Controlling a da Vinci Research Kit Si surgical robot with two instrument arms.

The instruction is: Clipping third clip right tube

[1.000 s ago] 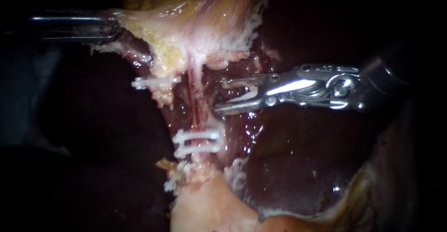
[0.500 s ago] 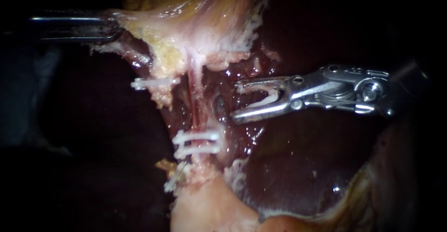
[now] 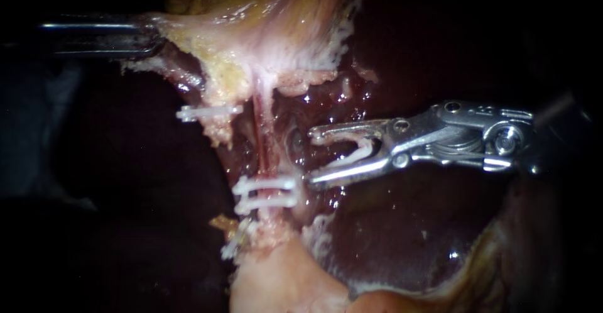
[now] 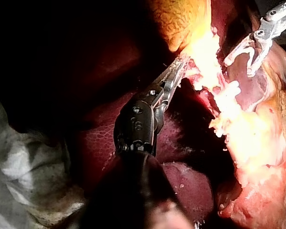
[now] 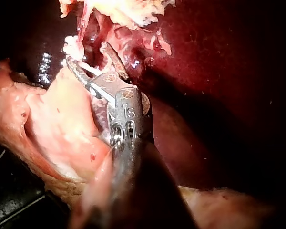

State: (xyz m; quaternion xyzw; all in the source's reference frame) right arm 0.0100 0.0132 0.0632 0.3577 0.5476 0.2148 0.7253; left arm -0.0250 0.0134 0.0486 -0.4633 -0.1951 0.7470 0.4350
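a white clip (image 3: 350, 156) is held in the right instrument (image 3: 311, 157)'s spread jaws, beside the right tube (image 3: 264, 144) — next it must be put around the tube. tissue (image 3: 207, 31) is pinched by the left instrument (image 3: 148, 37).

Dark red, wet liver (image 3: 402, 237) fills the right of the scene. Yellow-white fatty tissue (image 3: 251, 30) lies at the far side. A crumpled pale cloth (image 4: 24, 176) borders the liver.
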